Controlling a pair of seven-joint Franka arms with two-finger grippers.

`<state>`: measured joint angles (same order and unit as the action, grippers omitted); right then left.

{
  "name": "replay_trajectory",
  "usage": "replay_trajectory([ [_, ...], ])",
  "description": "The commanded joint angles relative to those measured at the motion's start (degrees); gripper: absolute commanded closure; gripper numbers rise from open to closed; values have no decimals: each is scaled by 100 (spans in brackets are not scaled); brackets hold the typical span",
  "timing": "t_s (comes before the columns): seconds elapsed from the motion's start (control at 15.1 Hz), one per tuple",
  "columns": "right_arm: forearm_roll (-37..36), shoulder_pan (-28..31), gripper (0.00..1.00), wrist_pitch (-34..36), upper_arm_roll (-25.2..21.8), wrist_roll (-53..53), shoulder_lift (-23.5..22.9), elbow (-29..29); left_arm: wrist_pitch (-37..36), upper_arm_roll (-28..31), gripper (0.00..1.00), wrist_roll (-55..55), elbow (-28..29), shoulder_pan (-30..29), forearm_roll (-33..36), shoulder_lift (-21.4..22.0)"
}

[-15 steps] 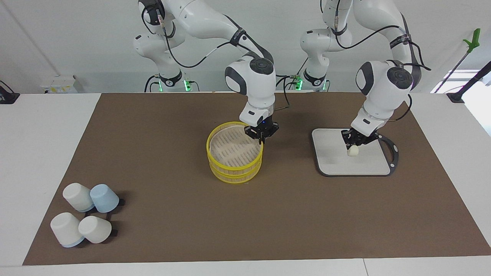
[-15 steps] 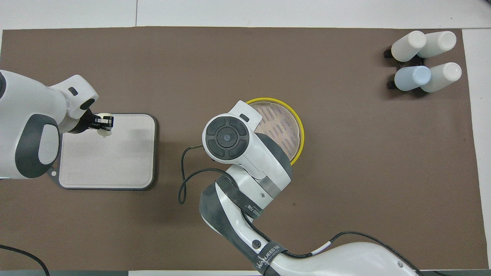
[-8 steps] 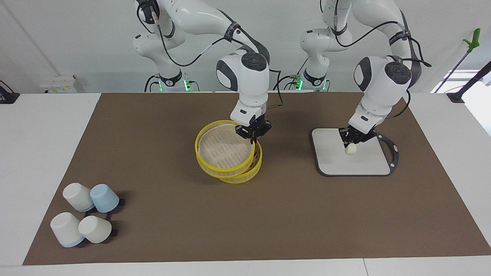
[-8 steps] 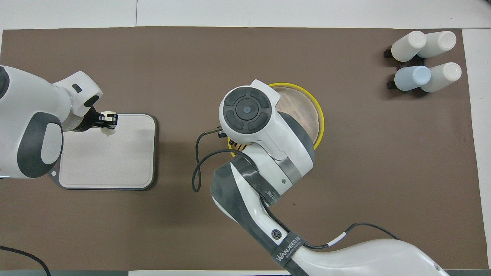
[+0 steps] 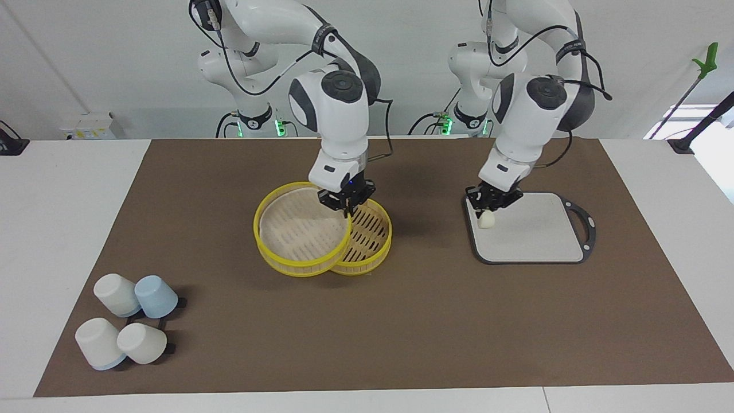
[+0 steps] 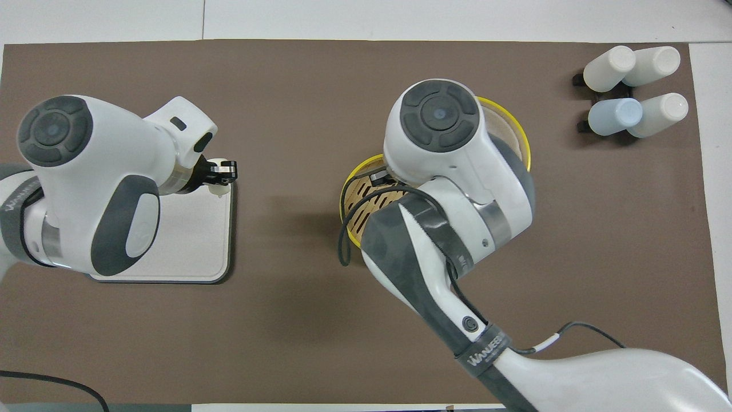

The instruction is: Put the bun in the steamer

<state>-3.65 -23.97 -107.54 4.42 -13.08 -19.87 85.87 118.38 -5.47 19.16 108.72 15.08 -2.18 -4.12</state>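
Note:
The steamer's upper tier (image 5: 298,232) hangs tilted, half off the lower tier (image 5: 370,238), shifted toward the right arm's end of the table. My right gripper (image 5: 346,209) is shut on that upper tier's rim. The lower tier's slatted floor (image 6: 366,200) shows uncovered. In the overhead view the right wrist hides its gripper and most of the upper tier (image 6: 517,129). My left gripper (image 5: 486,211) is shut on the bun (image 5: 486,221), a small cream lump, over the grey board's edge beside the steamer. In the overhead view the bun (image 6: 219,187) peeks out under the left gripper (image 6: 222,174).
The grey board (image 5: 533,238) with a black handle lies toward the left arm's end; it also shows in the overhead view (image 6: 189,246). Several white and blue cups (image 5: 129,324) lie at the table's corner at the right arm's end, farthest from the robots (image 6: 632,91).
The right gripper has pulled the upper tier sideways off the lower one, toward the right arm's end. The left gripper has carried the bun across the board toward the steamer.

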Motion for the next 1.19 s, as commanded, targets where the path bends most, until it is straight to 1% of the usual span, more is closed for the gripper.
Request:
replay_trajectory([
  [0.0,-4,480,100,259,68,761,202,17,-53,90,80,612,-281,573,-107,-177],
  [0.07,22,612,100,294,68,990,220,26,87,90,80,858,-299,801,-107,-273],
  [0.26,233,972,100,382,68,1527,238,26,492,99,80,1719,-728,1505,-55,-896],
  [0.4,233,1043,100,383,68,1633,238,61,572,99,80,1863,-852,1786,-63,-1064],
  [0.46,233,1061,100,383,59,1633,238,70,572,108,80,1959,-974,2014,-55,-1309],
  [0.53,233,1070,100,383,59,1686,246,79,563,125,80,2186,-1254,2217,-20,-1677],
  [0.59,233,1105,100,383,59,1747,238,79,598,125,80,2310,-1431,2306,172,-1889],
  [0.66,233,1131,100,374,59,1756,238,87,651,117,80,2337,-1459,2324,322,-1978],
  [0.86,242,1114,100,374,59,1748,246,114,1081,125,80,2504,-1432,2473,384,-2207],
  [1.12,242,1097,100,365,59,1748,264,131,1274,125,79,2522,-1415,2482,490,-2366],
])
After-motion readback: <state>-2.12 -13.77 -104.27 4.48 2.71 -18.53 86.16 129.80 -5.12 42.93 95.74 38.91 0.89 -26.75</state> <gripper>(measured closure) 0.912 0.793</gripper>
